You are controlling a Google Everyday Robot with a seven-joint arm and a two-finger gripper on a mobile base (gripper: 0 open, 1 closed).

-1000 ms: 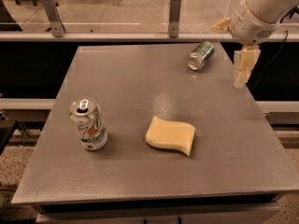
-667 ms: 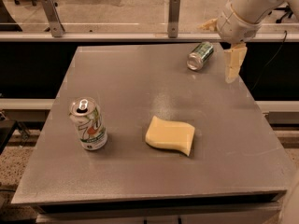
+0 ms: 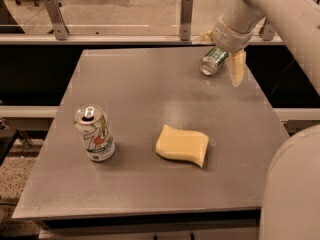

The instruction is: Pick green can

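The green can [image 3: 212, 62] lies on its side near the far right of the grey table [image 3: 150, 84], its silver end facing me. My gripper [image 3: 220, 58] hangs from the arm at the upper right, directly over the can. It is open. One pale finger [image 3: 236, 68] hangs just right of the can and the other finger [image 3: 204, 36] shows behind it. The fingers are not closed on the can.
A white 7UP can [image 3: 95, 133] stands upright at the front left. A yellow sponge [image 3: 182, 145] lies at the front middle. A railing with posts [image 3: 186, 11] runs behind the table. Part of the robot's body [image 3: 292, 189] fills the lower right corner.
The gripper has moved left, from beside the green can to over it, one finger now on each side. The cans and the sponge have not moved.
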